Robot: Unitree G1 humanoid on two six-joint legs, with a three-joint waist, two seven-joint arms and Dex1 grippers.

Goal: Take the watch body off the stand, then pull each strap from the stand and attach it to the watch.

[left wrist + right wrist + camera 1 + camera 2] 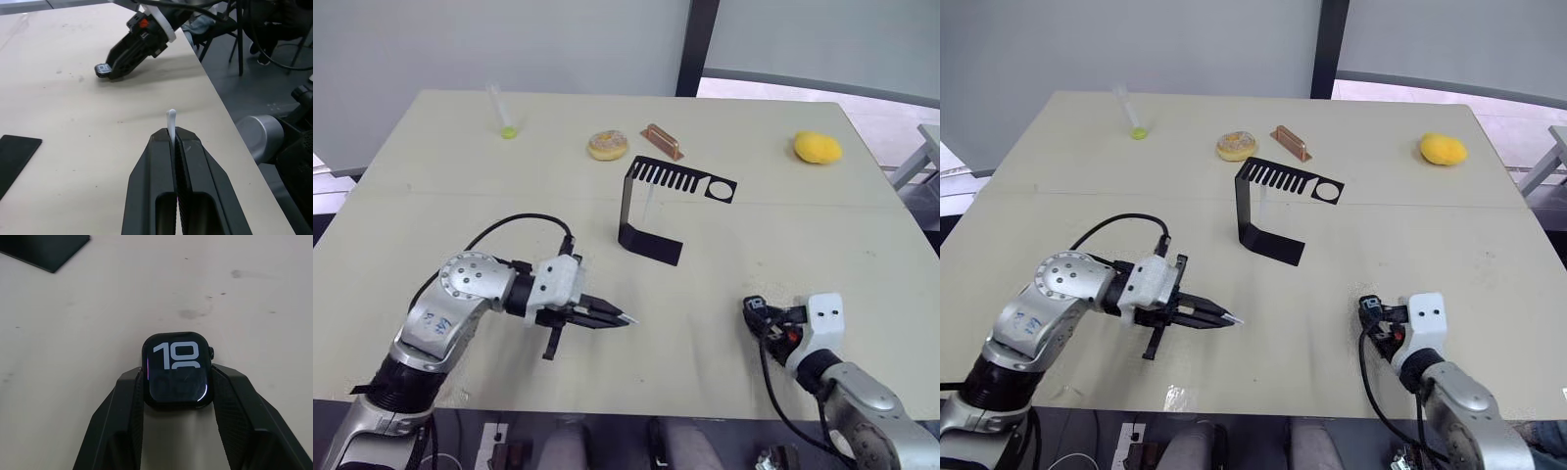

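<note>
The watch body (178, 370) is already off the stand (651, 206): it sits clamped by its sides between the two fingers of the right hand (178, 382), screen up with white digits showing, held low over the bench (431, 206) at the near right. So the first step of the task looks done. The left hand (173, 139), at the near left, has its fingers clenched on a strap (170, 121), of which only a thin white tip pokes out past the fingertips; in the head views that tip (628, 319) points right, toward the watch body, with an open stretch of bench between the two hands. The stand rests upright in the middle of the bench, its round hole looks bare, and I can make out a second strap hanging from its slotted top plate, though the thin white band there is hard to see. By my reading, one strap has been pulled and is about to be brought to the watch body, so the joining itself has not yet happened; after that, the other strap would have to be pulled and attached on the opposite side. The donut (608, 145), copper-brown block (661, 141), clear tube (501, 109) and yellow object (817, 147) lie along the far side, well apart from the work.
</note>
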